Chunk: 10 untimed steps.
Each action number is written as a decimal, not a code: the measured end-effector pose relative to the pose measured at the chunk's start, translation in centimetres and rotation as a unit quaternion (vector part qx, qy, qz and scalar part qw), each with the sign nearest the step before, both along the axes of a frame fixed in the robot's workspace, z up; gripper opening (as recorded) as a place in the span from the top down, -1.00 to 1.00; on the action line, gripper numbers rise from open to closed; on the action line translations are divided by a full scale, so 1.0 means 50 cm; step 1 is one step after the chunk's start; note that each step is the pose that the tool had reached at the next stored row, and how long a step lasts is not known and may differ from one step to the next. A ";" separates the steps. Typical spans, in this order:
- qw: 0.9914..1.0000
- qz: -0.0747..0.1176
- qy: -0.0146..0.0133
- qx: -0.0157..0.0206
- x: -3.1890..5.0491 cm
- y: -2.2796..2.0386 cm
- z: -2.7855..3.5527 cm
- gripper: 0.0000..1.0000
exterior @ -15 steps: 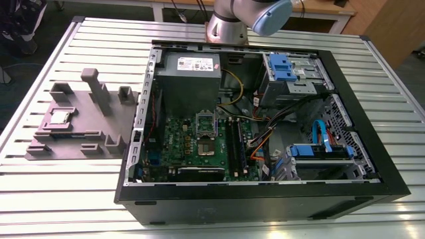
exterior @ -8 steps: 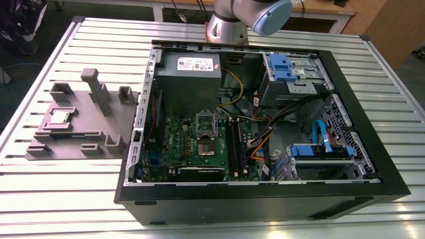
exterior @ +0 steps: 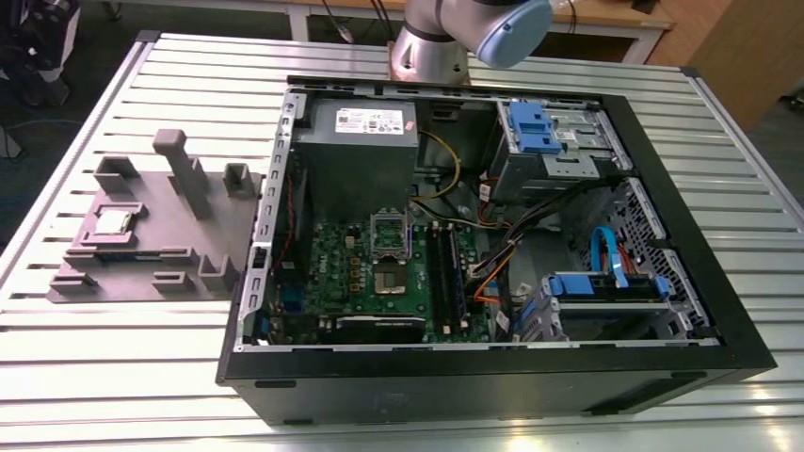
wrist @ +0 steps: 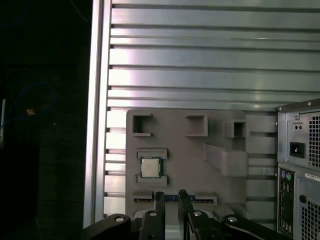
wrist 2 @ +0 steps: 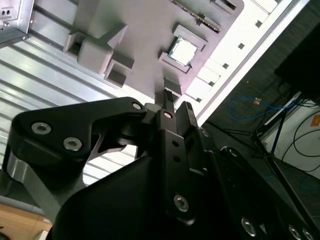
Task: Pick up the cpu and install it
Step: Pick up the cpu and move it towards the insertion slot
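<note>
The cpu (exterior: 116, 222) is a small silver-topped square lying flat in a recess of the purple-grey tray (exterior: 176, 240), at the exterior view's left of the open computer case (exterior: 503, 377). Both wrist views look down on the cpu (wrist: 150, 167) (wrist 2: 182, 50) from well above it. My gripper (wrist: 170, 196) (wrist 2: 177, 102) hovers high over the tray's edge, short of the chip. Its two black fingers stand a narrow gap apart with nothing between them. Inside the case the green motherboard (exterior: 377, 273) shows its socket (exterior: 390, 254) with the metal frame raised.
The arm (exterior: 465, 38) rises behind the case. The tray carries upright blocks (exterior: 183, 169) near the chip. The case holds a grey power supply (exterior: 358, 141), blue drive bays (exterior: 534, 127), cables and memory slots. The slatted metal table (wrist: 200, 65) ends close beside the tray.
</note>
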<state>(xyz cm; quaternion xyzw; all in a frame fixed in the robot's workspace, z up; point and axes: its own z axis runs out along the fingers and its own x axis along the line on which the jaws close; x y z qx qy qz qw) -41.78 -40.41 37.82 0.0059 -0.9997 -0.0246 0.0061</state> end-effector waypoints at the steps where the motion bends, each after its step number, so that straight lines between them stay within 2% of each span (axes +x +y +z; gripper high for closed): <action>1: 1.000 0.000 0.000 0.000 -0.001 -0.0001 -0.003 0.49; 2: 1.000 0.000 0.001 0.000 -0.002 0.0000 -0.006 0.37; 3: 1.000 0.000 0.001 0.000 -0.004 0.0001 -0.009 0.37; 5: 1.000 0.000 0.002 0.000 -0.007 0.0001 -0.016 0.14; 6: 1.000 0.000 0.002 0.000 -0.010 0.0000 -0.020 0.14; 7: 1.000 0.000 0.003 0.000 -0.012 0.0000 -0.024 0.00; 10: 1.000 0.000 0.004 0.000 -0.020 0.0000 -0.034 0.00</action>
